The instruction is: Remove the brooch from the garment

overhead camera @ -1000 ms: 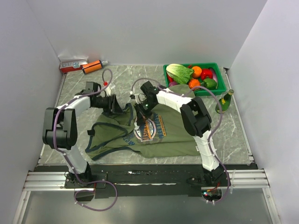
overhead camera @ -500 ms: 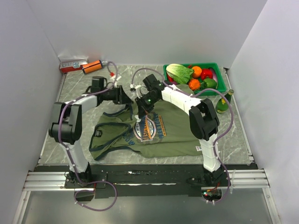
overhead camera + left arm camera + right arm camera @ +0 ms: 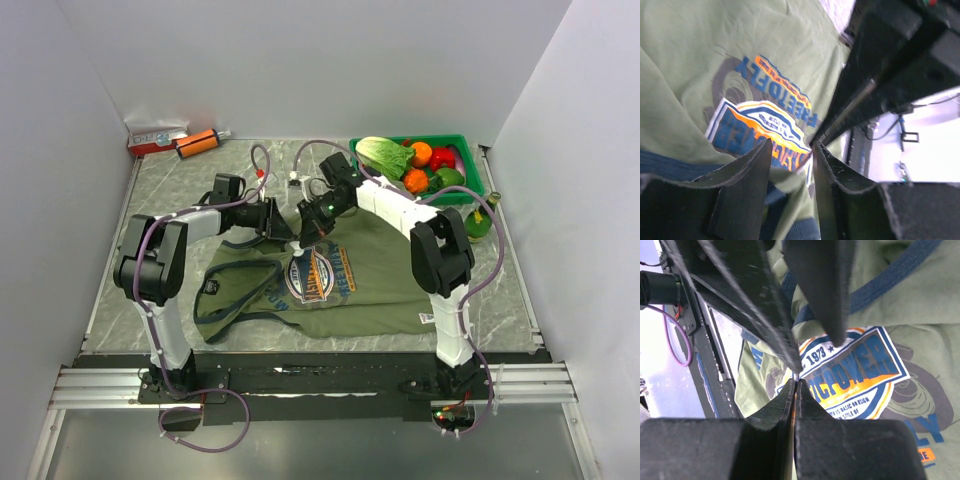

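The garment (image 3: 370, 280), an olive T-shirt with navy trim and a blue-orange-white chest print (image 3: 316, 274), lies mid-table with its collar area pulled up. My left gripper (image 3: 284, 227) comes in from the left. In the left wrist view a bunched fold of olive cloth and navy collar (image 3: 790, 200) lies beyond its part-open fingers (image 3: 792, 145). My right gripper (image 3: 304, 238) is shut, its tips (image 3: 796, 382) touching the left fingertip just above the print (image 3: 860, 375). What it pinches I cannot make out. The brooch may be the small white piece where the fingertips meet.
A green crate (image 3: 478, 195) of vegetables stands at the back right, with a green bottle (image 3: 483, 215) beside it. A red-white box (image 3: 157, 139) and an orange tube (image 3: 198, 143) lie at the back left. The shirt's white hem label (image 3: 427, 319) is near the right arm.
My left gripper has moved right toward the right gripper, and the shirt's left side has shifted right too. The right wrist has swung back and up, its tips staying over the print.
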